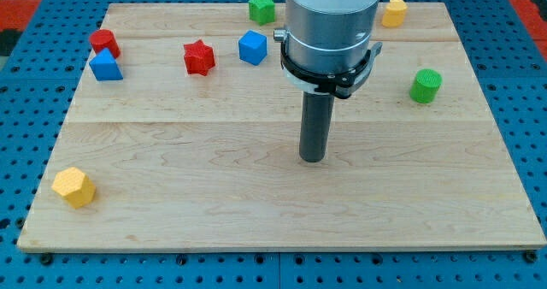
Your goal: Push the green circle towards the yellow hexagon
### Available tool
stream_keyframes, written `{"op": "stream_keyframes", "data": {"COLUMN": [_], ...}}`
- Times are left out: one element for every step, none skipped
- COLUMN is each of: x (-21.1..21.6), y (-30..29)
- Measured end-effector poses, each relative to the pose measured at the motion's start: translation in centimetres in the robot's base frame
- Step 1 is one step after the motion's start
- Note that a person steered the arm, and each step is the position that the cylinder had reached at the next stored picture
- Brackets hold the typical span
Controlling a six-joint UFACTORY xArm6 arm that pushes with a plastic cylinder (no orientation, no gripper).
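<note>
**Tip mid-tabletop, clear of all blocks**

No pincer on this rig, just the rod, so no wide/narrow state to give. My tip (313, 159) sits on the wooden tabletop (256, 212) near centre, touching nothing.

Green circle (425, 85): about 2 o'clock from my tip, near the view's right edge, well apart from it.

Yellow hexagon (73, 187): about 9 o'clock from my tip, bottom-left corner of the tabletop, opposite side from the green circle.

Other blocks, all along the top:
- yellow block (393, 12), 1 o'clock, shape unclear
- green star (262, 8), 11 o'clock
- blue cube (252, 47), 11 o'clock
- red star (198, 57), 10 o'clock
- red block (103, 41) touching blue block (106, 66), far left, 10 o'clock
</note>
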State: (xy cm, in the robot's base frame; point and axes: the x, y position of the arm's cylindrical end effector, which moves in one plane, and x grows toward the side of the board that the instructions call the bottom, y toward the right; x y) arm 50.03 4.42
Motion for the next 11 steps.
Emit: {"op": "stream_keyframes", "data": {"x": [0.1,0.1,0.1,0.0,-0.1,-2.0,-4.1,-4.8,-7.9,-9.1,-12.2], "y": [0.4,0.3,0.3,2.6,3.5,9.0,17.1,17.6,19.1,21.0,18.5]}}
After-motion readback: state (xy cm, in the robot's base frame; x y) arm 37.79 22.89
